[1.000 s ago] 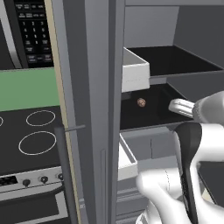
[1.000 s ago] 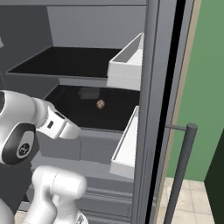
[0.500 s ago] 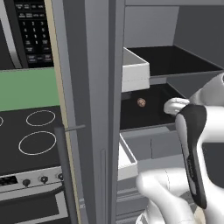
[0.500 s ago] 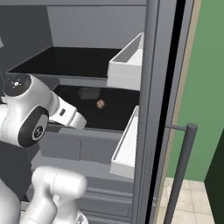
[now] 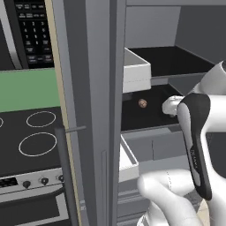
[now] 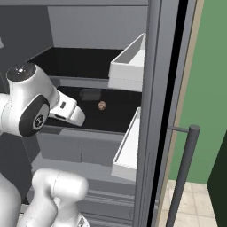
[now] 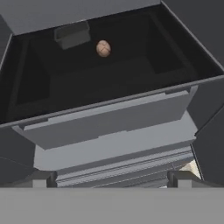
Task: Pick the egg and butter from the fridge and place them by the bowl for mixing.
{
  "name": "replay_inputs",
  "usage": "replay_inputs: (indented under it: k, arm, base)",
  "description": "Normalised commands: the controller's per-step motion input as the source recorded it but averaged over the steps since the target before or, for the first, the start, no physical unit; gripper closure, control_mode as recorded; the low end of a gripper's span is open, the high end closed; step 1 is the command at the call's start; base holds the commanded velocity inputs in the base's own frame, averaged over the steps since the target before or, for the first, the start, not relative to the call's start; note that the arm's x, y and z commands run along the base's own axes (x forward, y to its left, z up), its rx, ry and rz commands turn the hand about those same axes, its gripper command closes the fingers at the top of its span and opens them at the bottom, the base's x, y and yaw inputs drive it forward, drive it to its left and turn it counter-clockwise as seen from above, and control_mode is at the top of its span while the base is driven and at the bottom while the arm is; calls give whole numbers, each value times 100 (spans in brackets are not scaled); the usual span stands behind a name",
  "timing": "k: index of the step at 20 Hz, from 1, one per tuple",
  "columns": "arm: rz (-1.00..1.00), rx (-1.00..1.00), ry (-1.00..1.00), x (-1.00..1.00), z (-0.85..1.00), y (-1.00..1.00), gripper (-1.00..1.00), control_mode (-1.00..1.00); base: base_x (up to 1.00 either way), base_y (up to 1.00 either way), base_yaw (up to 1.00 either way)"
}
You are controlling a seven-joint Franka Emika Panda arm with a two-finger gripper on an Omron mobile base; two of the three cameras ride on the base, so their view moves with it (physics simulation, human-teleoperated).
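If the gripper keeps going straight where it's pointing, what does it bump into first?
Probably the grey drawer front just under the dark shelf. The egg sits higher and deeper in, though depth is hard to judge.

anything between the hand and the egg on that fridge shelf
No, just bare dark shelf lies before the egg in the hand view; a grey box sits beside it, off the path.

The white arm rises from its base, bends at a dark-jointed elbow and reaches forward, forearm about level. The gripper (image 7: 112, 180) points ahead and slightly down, its jaws spread wide with nothing between them.
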Motion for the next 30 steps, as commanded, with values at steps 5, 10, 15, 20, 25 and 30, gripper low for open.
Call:
replay_inputs:
  k: [5, 10, 15, 20, 25, 30]
  arm:
    - [0, -2, -15, 2, -31, 12, -100, -100]
    - [0, -1, -18, 25, -20, 8, -100, -100]
    - [0, -1, -19, 25, 0, 0, -100, -100]
    - [0, -4, -20, 24, 0, 0, -100, -100]
    - [0, 0, -4, 31, 0, 0, -100, -100]
    - [0, 0, 0, 39, -4, 0, -100, -100]
  base:
    - [0, 0, 0]
    - [0, 0, 0]
    - [0, 0, 0]
    - [0, 0, 0]
    - [0, 0, 0]
    - [0, 0, 0]
